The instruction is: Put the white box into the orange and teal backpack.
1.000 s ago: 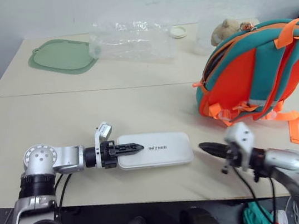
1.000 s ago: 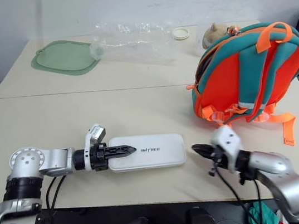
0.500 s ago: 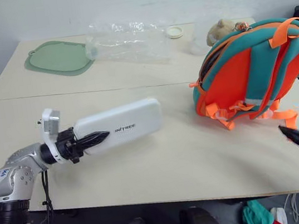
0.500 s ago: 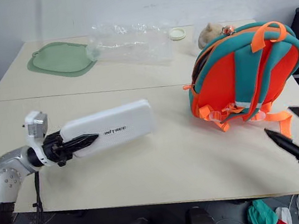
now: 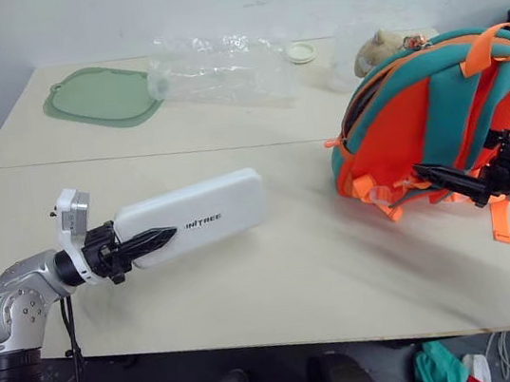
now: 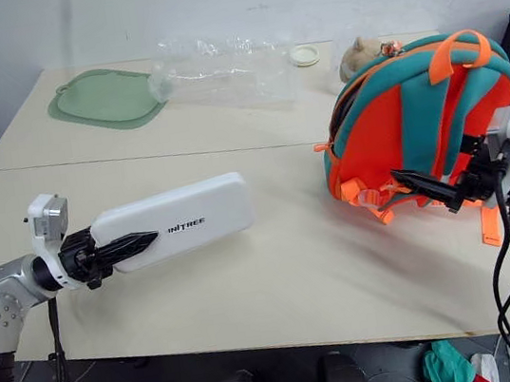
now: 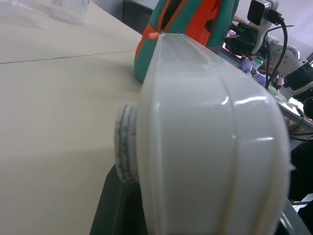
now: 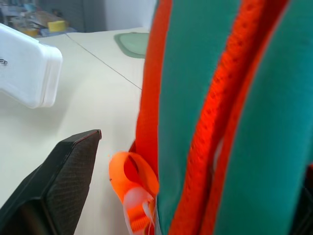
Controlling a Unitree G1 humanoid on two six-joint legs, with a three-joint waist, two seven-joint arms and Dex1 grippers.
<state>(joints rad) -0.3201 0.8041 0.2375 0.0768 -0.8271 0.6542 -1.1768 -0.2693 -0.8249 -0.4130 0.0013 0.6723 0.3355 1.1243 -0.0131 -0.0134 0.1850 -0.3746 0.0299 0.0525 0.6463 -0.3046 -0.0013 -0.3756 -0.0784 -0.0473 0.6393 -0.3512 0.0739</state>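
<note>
My left gripper (image 5: 164, 235) is shut on one end of the white box (image 5: 197, 217), which hangs above the table, its lettered face toward me and its free end tilted up toward the backpack. The box (image 7: 210, 147) looms close in the left wrist view. At the right, the orange and teal backpack (image 5: 435, 111) stands upright on the table, straps facing me. My right gripper (image 6: 427, 186) is open and points left, level with the backpack's lower orange straps. In the right wrist view one finger (image 8: 58, 181) stands clear of the backpack (image 8: 220, 98).
At the back of the cream table (image 5: 278, 283) lie a green mat (image 5: 102, 97), a crinkled clear plastic bag (image 5: 217, 67) and a small white lid (image 5: 300, 52). A tan plush toy (image 5: 377, 46) sits behind the backpack. A seam (image 5: 182, 149) runs across the table.
My left gripper lifted the box off the table, moved left and rolled it up on edge. My right gripper opened and rose from the table's front edge to the backpack's lower straps.
</note>
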